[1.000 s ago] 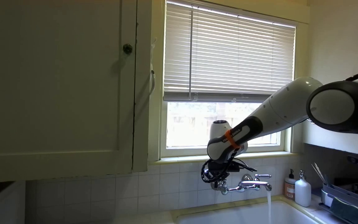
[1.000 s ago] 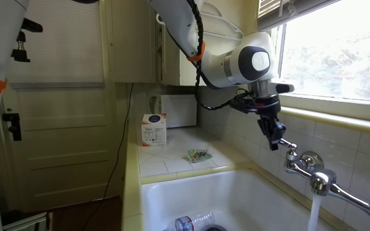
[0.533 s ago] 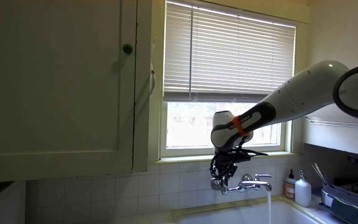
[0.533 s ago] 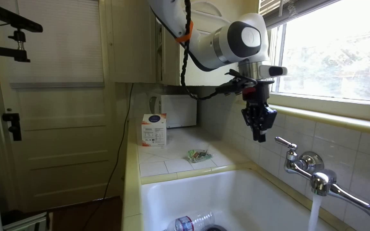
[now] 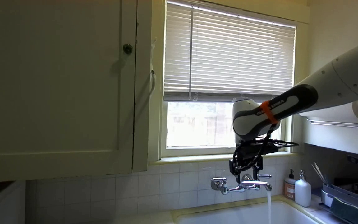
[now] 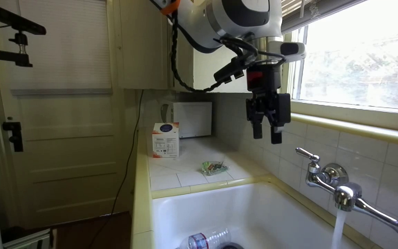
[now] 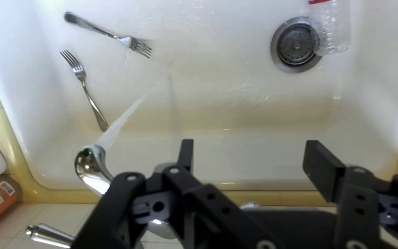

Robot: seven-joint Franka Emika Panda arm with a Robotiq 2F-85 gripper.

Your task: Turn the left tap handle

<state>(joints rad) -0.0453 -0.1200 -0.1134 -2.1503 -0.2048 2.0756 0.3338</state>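
The left tap handle point(image 6: 306, 152) is a small chrome lever at the left end of the wall-mounted tap; it also shows in an exterior view point(image 5: 218, 179). Water runs from the spout point(image 6: 347, 197). My gripper point(image 6: 267, 137) hangs above the tap, apart from the handle, fingers pointing down and spread with nothing between them. In an exterior view, the gripper point(image 5: 247, 178) appears to the right of the handle. The wrist view shows both fingers of the gripper point(image 7: 249, 154) wide apart over the sink; there the left handle is not clearly visible, and the right-end handle point(image 7: 50, 235) shows at lower left.
In the sink point(image 6: 199, 197) lie a plastic bottle point(image 6: 199, 240) and two forks point(image 7: 88, 93). Soap bottles point(image 5: 302, 189) and a dish rack point(image 5: 346, 199) stand right of it. The window sill point(image 6: 358, 126) runs behind the gripper. A box point(image 6: 165, 141) stands on the counter.
My gripper has risen away from beside the left handle, moving right in an exterior view, and its fingers have spread from shut to open. The handle looks unmoved, and the water still runs.
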